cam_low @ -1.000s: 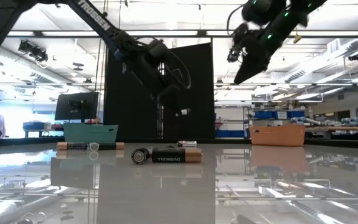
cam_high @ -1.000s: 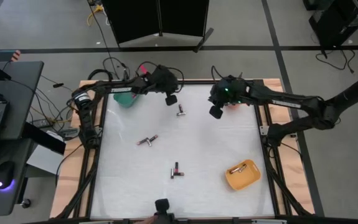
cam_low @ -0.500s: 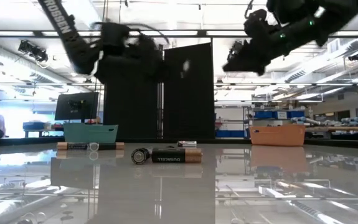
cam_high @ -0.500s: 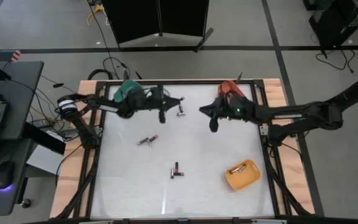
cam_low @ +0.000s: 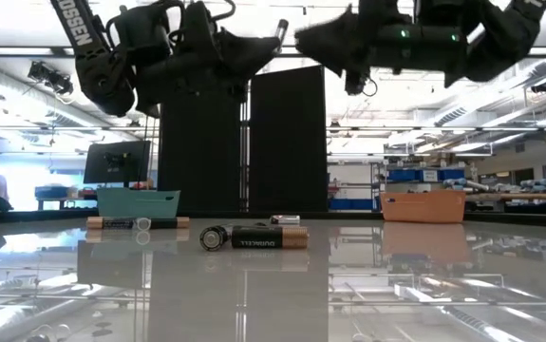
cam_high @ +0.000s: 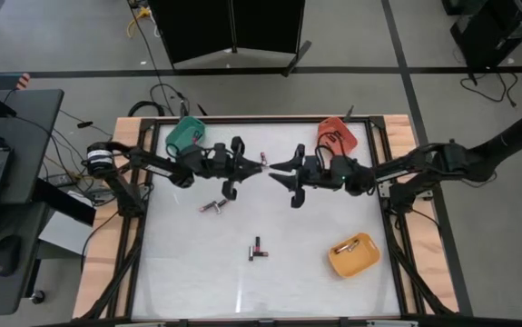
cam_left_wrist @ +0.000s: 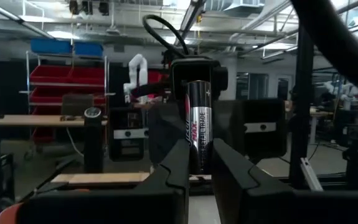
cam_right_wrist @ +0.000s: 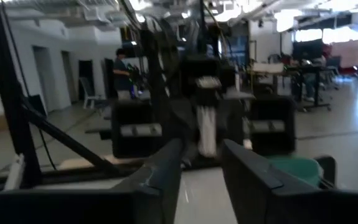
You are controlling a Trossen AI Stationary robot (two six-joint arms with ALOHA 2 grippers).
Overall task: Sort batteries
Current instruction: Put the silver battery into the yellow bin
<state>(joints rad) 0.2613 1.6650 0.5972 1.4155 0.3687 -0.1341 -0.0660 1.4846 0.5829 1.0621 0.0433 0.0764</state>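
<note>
both dark arms are reaching level over the far half of the white table (cam_high: 306,272), high above it, their wrists pointing at each other. the left gripper (cam_high: 262,161) is holding a small silvery cylindrical battery with a red band (cam_left_wrist: 198,127) upright, pinched between its two dark fingers (cam_left_wrist: 175,163). the right gripper (cam_high: 275,168) is facing it, tips almost meeting the left's, its fingers (cam_right_wrist: 166,163) parted narrowly with the battery just beyond them, not between them.

on the table are lying a dark and copper battery pair (cam_high: 214,205) near the left side and another dark pair (cam_high: 258,249) towards the front middle. a yellow tray (cam_high: 354,256) at the front right is holding two batteries. a teal bin (cam_high: 185,134) and a red bin (cam_high: 339,133) are sitting at the far corners.
</note>
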